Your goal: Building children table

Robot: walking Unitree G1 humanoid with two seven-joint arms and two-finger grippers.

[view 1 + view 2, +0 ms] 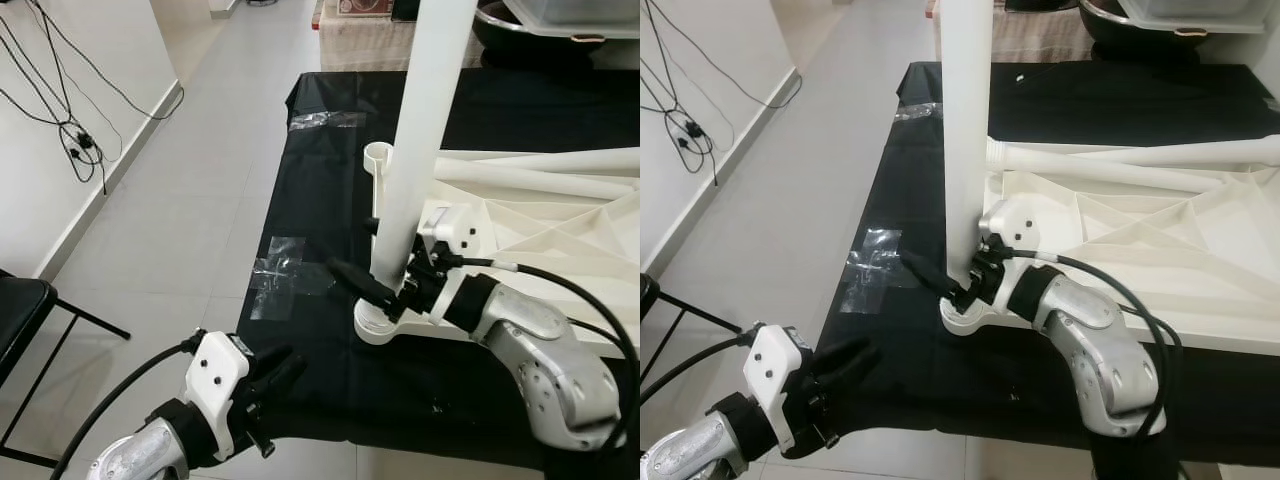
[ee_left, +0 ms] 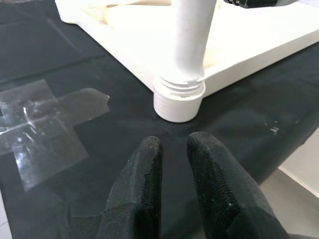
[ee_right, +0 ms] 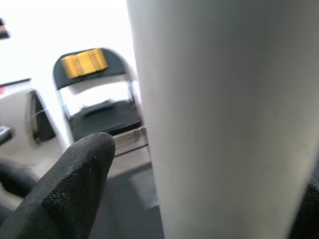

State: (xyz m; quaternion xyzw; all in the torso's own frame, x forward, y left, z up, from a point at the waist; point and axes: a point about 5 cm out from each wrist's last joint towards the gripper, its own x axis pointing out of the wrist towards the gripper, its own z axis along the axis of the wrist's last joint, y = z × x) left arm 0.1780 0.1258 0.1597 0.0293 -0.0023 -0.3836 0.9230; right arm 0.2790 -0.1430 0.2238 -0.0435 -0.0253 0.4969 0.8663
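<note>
Nearest of all, the left gripper is seen low at the near edge of the black cloth, its two black fingers drawn almost together with just a thin slit between them, and nothing is held in them. It is poised just short of the corner socket, a ribbed white collar at the near corner of the upturned white tabletop. Beside that gripper, patches of clear tape are stuck flat on the cloth.

Next in, the white table leg is stood upright in that corner socket, rising out of the top of the eye views. It is loosely straddled low down by the right gripper, one finger on the side facing the room and the other on the far side, so the leg is loose between them. The silver right arm is bent in from the near right, over the tabletop's edge.

Further back, a second socket is visible at the tabletop's next corner, open. Two more white legs are laid across the ribbed underside, close together. Off to the left, loose black cables are hung on the white wall above the grey floor tiles, and a black folding chair is set near the wall.
</note>
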